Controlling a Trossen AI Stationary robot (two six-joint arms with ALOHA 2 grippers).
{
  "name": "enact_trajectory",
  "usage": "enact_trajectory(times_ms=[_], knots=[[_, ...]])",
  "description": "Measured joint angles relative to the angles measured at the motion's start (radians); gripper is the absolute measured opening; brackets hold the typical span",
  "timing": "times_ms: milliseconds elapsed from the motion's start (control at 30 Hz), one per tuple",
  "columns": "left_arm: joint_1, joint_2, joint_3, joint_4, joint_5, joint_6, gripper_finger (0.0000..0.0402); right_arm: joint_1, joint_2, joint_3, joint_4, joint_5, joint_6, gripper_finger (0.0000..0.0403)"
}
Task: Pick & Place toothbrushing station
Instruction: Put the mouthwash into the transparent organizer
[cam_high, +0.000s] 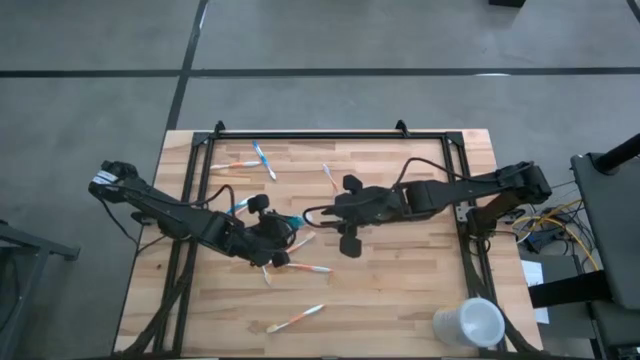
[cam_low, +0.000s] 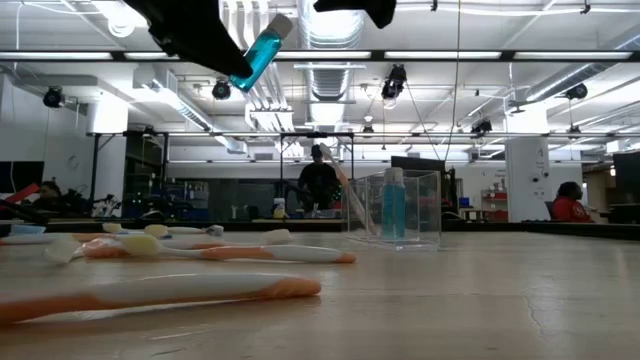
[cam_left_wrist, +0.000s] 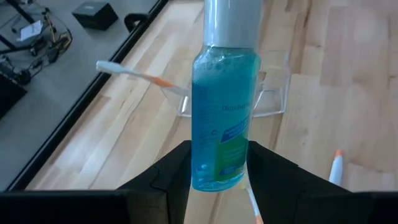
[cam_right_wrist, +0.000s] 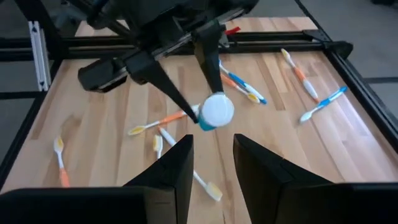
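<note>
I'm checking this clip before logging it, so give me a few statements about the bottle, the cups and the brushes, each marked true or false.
1. The left gripper is shut on the blue bottle. True.
2. The blue bottle lies flat on the table. False: it is held up in the air, clear of the wood.
3. The right gripper holds a toothbrush. False: nothing shows between its fingers, which point at the bottle's white cap.
4. Several toothbrushes lie loose on the table. True.
5. The white cup stands in the middle of the table. False: it sits at a corner on the right arm's side.
6. The clear cup stands upright with a toothbrush in it. True.
</note>
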Motion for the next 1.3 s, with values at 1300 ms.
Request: enact_trajectory(times_ms=[1300], knots=[[0.002,0.000,-0.003,0.083,-0.004,0.088,0.0153,-0.048,0.026,-0.002,0.069,-0.128,-0.045,0.0147]])
